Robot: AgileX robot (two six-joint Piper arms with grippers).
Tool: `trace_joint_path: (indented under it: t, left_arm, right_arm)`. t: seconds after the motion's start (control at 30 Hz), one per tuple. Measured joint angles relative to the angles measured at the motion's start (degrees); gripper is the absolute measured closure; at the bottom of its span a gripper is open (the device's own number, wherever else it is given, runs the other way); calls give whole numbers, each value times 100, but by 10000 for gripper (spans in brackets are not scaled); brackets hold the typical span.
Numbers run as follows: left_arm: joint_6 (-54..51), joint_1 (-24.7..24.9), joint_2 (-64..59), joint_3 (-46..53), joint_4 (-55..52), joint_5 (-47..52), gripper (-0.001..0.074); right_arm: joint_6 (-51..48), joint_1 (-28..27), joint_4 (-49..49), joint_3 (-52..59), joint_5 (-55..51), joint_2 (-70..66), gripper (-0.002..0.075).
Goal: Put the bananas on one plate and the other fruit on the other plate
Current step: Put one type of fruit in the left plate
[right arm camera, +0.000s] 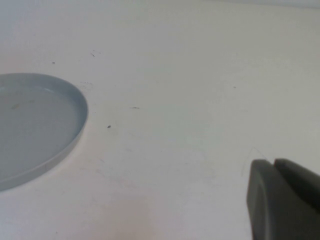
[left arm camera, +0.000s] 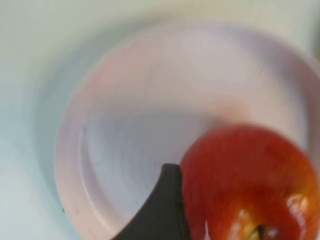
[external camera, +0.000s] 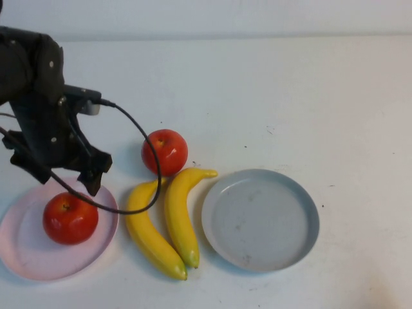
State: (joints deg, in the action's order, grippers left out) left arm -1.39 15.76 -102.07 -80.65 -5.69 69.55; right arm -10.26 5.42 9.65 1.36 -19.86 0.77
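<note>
Over the far rim of the pale pink plate (external camera: 29,261) we saw the left gripper (external camera: 67,180) hanging with its jaws spread wide and nothing between them; one dark finger (left arm camera: 162,210) showed in the left wrist view just beside an apple (external camera: 70,218) that sat on the plate's side nearest the bananas. That apple stood clear of the plate's rim, with bare pink floor left on the side away from the bananas. A black cable (external camera: 138,138) looped from the arm across the plate's edge and in front of the second apple (external camera: 165,152), which lay on the white table (external camera: 309,96) beyond the pink plate, toward the grey-blue plate (external camera: 261,219).

Between the two plates we found the two bananas (external camera: 164,222) lying side by side and touching, their long axes running from the far side toward the near table edge, slanting slightly toward the grey-blue plate at the near ends. The second apple sat just beyond their far tips.

Past the grey-blue plate, on the side away from the pink one, the right gripper (right arm camera: 280,200) hung still well above bare table, its jaws closed on nothing.
</note>
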Motion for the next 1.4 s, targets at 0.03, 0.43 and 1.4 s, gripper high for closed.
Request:
trace_joint_path:
  t: [0.03,0.43,1.4]
  left_arm:
    - [11,0,0,-161,57,0,67]
    - [-825,73,-340,-1301,1374,-174,66]
    - [-1246,937,-1768,-2313,517,-956,66]
  right_arm:
    - [0,0,0,0,0,0,743]
    - [0,0,0,0,0,0,743]
    - [0,0,0,0,-4,0,743]
